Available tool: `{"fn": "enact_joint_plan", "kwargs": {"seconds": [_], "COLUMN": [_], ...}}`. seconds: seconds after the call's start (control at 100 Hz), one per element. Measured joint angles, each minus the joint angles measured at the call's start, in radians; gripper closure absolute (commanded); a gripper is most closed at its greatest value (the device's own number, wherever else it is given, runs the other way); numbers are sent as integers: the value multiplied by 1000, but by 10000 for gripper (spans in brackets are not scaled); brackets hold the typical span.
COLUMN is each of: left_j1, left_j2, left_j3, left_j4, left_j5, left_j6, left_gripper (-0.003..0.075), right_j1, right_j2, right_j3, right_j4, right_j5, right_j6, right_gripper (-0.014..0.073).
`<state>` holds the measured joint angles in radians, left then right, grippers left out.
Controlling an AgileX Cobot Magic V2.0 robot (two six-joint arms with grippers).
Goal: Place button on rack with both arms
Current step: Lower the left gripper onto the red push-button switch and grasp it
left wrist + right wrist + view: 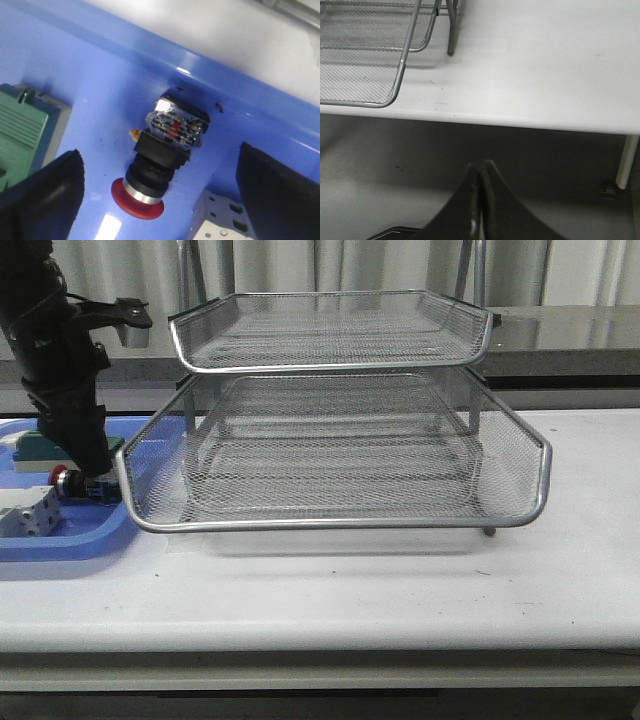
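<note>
Left gripper (160, 200): fingers (42, 192) are standing spread wide, one at each lower corner of the left wrist frame, straddling the button without touching it.
Right gripper (480, 200): fingers are pressing together into one dark wedge at the bottom centre of the right wrist frame, holding nothing, hanging off the table (545, 65) edge over the floor.
Button (157, 160): is lying on its side in the blue tray (100, 75), mid-frame in the left wrist view, red cap toward the bottom edge; in the front view it is sitting at far left (68, 480), just beside the rack's lower basket.
Rack (340, 450): is filling the centre of the front frame; baskets are holding nothing.
Hidden: left arm (60, 370) is covering part of the tray; green block (25, 130) and white block (225, 220) are being cut off by frame edges.
Writing: none is readable.
</note>
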<state>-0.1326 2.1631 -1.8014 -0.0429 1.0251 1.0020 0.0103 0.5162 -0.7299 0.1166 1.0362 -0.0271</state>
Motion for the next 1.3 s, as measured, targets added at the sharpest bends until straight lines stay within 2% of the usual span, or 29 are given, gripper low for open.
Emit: {"fn": "enact_joint_plan", "kwargs": {"seconds": [0.59, 0.98, 1.09, 1.3], "left_j1": [0, 0, 0, -2], "left_j2": [56, 106, 116, 118], "left_j3": [-2, -20, -20, -18], "left_j4": [7, -16, -19, -23], "left_j5": [-118, -126, -127, -116], "left_j6": [69, 74, 74, 76], "left_gripper": [121, 129, 219, 519], "right_j1": [0, 0, 0, 0], "right_j2": [0, 0, 0, 0], "right_j3": [0, 0, 0, 0], "right_j4": [0, -2, -2, -2], "right_j5": [0, 0, 0, 0], "right_j6": [2, 2, 2, 2], "right_gripper": [663, 663, 663, 663]}}
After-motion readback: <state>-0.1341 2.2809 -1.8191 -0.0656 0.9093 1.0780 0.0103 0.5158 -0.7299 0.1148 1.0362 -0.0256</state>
